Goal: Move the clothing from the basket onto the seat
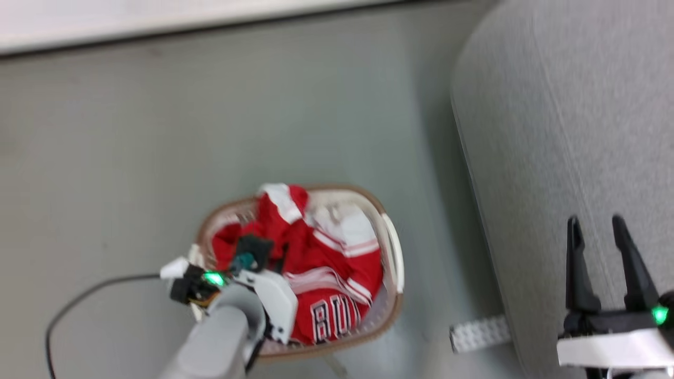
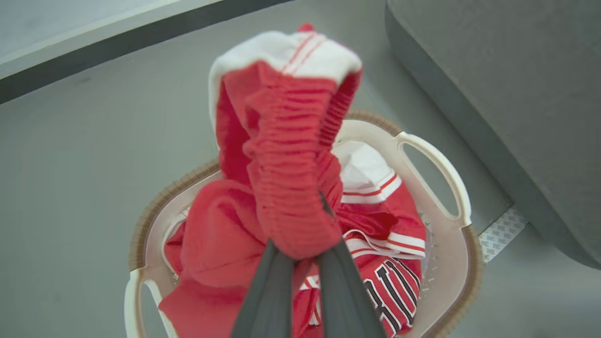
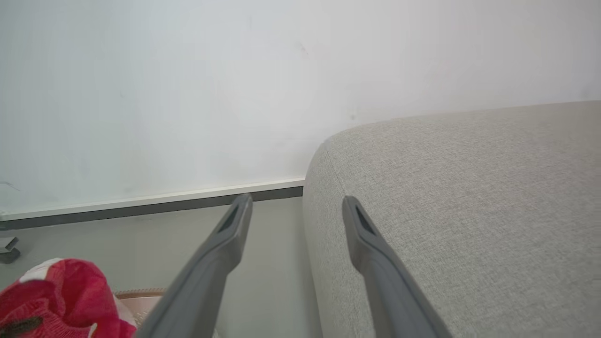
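Above grey floor (image 1: 263, 105), left end effector (image 2: 300, 237) clamps clothing (image 2: 281, 155).

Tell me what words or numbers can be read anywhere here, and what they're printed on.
"BU": large black white-edged letters on the red clothing lying in the basket; a third letter follows, but a fold cuts it off and it cannot be read.
No other writing can be read.

clothing (image 1: 326, 263) — red-white heap in cream basket (image 1: 393, 247) | seat (image 1: 568, 116) — grey, near basket
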You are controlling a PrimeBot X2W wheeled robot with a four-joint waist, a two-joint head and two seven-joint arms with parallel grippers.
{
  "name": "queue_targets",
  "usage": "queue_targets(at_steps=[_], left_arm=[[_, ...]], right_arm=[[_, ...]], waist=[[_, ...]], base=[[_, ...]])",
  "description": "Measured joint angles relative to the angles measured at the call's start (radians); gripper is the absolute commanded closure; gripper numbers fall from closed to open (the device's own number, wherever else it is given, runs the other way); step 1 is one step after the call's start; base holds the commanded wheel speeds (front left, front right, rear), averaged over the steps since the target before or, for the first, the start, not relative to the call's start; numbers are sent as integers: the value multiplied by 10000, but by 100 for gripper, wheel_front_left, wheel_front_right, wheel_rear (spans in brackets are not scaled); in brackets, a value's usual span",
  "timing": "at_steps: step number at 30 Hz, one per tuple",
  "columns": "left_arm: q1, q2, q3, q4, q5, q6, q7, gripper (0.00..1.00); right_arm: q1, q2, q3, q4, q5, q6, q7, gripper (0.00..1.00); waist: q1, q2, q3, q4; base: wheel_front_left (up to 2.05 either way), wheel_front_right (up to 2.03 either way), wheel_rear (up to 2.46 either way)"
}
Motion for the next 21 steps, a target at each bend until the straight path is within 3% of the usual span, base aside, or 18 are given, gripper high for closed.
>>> queue_targets(at_steps=[11,21], left_arm=[[1643,-23,-1684,-2535,-2661,654,274,100],[1956,-27,-2288,-4612,-3684,1106,612,100]], right_arm=[[2021,-6,-403,197,-512,0,2,0],[2850,-6,-205,-155,-606,0,0,0]], waist=[[-4,0,-3095,1200],[-4,0,-4937,1970]], base=[[0,0,0],[0,0,0]])
